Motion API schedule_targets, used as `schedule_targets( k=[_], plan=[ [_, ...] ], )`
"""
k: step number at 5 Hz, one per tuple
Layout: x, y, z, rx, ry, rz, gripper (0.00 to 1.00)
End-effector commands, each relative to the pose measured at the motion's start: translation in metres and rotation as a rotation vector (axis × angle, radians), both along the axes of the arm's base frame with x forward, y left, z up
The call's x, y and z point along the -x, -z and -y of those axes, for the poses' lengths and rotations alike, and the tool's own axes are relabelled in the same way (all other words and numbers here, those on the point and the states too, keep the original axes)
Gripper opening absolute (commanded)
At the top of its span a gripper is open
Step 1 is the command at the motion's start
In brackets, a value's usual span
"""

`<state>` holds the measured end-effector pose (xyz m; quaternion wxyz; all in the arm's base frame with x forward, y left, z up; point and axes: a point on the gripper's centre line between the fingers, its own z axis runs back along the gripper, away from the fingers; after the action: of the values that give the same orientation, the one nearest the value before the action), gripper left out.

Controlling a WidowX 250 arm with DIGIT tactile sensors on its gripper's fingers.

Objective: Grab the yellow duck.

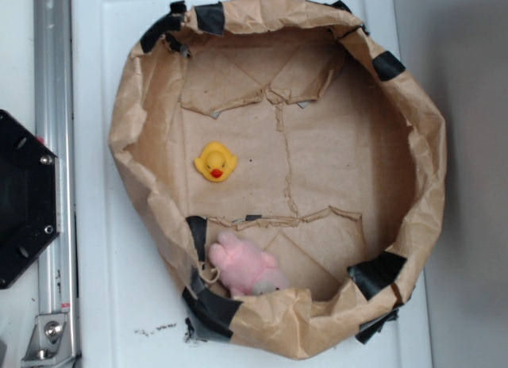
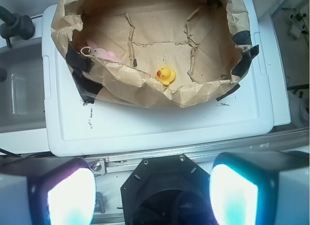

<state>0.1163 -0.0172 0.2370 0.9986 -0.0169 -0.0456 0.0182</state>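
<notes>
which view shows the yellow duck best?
Exterior: the yellow duck sits unobstructed on the paper floor, beak visible. The wrist view shows it smaller, farther off, just behind the crumpled paper wall.

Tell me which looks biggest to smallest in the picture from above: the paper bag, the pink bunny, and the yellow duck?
1. Paper bag, by far the biggest; both toys sit inside it.
2. Pink bunny, though the bag's edge partly hides it.
3. Yellow duck, the smallest.
</notes>
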Motion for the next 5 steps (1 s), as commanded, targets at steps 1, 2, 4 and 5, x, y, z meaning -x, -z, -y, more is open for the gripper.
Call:
schedule_targets(
  k=[1,2,4,5],
  plan=[
    [0.0,0.0,0.0,0.0,0.0,0.0,1.0],
    [-0.046,-0.005,-0.023,-0.165,-0.146,0.015,1.0],
    [-0.1,0.041,-0.054,-0.101,-0.087,0.01,1.0],
    [-0.096,0.091,-0.055,-0.018,-0.012,0.034,1.0]
  ],
)
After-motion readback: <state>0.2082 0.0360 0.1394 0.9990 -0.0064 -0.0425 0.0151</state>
